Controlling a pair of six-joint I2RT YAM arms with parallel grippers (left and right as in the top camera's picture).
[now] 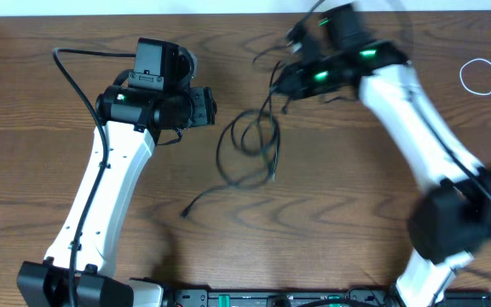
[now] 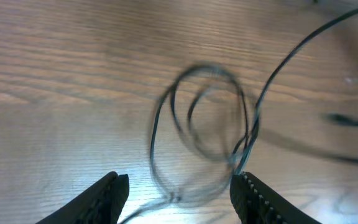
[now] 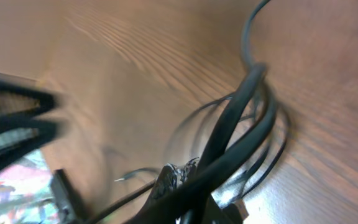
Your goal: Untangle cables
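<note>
Black cables (image 1: 273, 149) sprawl looped on the brown wood-grain table (image 1: 24, 153).

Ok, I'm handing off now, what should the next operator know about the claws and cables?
Left claw: open, high over the loops of the black cable, holding nothing.
Right claw: shut, apparently on a strand of that cable, far side.
White cable: lies apart, far right corner of the table.
Done: white is separate from black.
Left: the black loops overlap mid-table; draw them out.
</note>
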